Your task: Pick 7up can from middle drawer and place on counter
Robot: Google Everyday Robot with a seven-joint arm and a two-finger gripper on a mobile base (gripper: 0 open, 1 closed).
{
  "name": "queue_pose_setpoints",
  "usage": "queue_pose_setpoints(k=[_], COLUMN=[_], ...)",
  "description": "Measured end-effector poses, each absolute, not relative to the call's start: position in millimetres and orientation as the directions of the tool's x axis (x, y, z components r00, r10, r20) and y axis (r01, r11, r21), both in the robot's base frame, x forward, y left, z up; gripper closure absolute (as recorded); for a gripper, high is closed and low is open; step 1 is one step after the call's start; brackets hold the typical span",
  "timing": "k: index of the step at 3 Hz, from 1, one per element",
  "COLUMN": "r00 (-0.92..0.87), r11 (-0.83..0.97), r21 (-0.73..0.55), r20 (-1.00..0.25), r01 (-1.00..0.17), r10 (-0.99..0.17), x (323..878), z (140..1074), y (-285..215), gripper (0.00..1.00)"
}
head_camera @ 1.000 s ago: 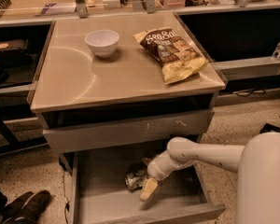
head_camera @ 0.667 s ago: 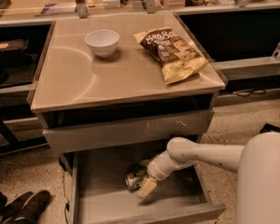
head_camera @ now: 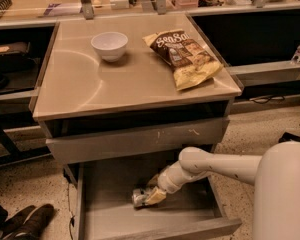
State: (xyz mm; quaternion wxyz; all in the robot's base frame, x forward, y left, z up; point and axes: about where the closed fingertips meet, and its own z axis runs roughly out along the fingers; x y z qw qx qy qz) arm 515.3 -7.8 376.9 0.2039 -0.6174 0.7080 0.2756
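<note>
By my reckoning the job is in its early part. The can [head_camera: 138, 198] lies on the floor of the open drawer [head_camera: 105, 215], between the fingertips of my end effector [head_camera: 153, 196], and has not yet been raised to the worktop [head_camera: 85, 91] above, where a bowl [head_camera: 110, 45] and a chip bag [head_camera: 185, 58] sit. Whether the end effector has closed on the can I cannot tell. The arm [head_camera: 215, 163] reaches in from the right, sloping down-left into the drawer.
</note>
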Motion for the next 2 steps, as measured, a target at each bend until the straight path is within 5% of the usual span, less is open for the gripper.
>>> queue_pose_setpoints(k=[1,2], r00=[-0.155,-0.155], r11=[0.086,0.086], r21=[0.139,0.139], r20=[-0.629,-0.629], r01=[-0.987,-0.987], r10=[-0.762,-0.762], x=[515.3,515.1], z=[376.9,377.0], y=[-7.7,-7.6], gripper=[0.88,1.00])
